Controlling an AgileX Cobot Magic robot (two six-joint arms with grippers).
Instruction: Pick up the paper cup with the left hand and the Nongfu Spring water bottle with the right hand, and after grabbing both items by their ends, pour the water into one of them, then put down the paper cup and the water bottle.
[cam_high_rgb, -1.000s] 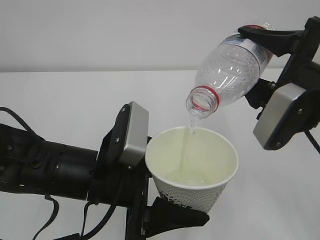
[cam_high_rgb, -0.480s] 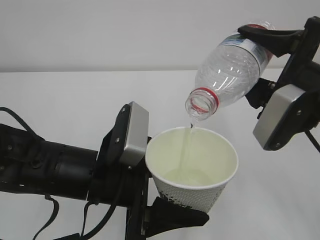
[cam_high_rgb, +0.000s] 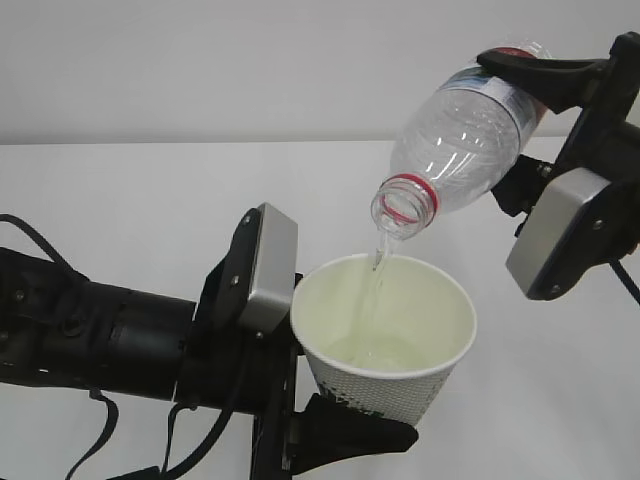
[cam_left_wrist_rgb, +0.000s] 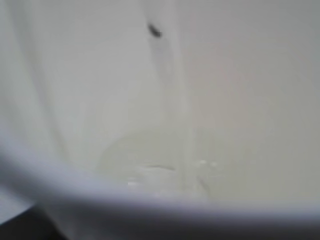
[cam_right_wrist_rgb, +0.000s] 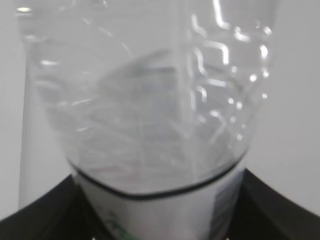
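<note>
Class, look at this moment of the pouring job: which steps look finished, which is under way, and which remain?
Done: the left end effector holds the small white paper cup, and the right end effector holds the clear plastic water bottle near its base. Under way: the bottle is tilted mouth-down, and a thin stream of clear water falls into the cup. Left: righting the bottle and setting both down on the white table.

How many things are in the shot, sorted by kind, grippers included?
Paper cup: 1
Water bottle: 1
Grippers: 2, left and right
Total: 4
</note>
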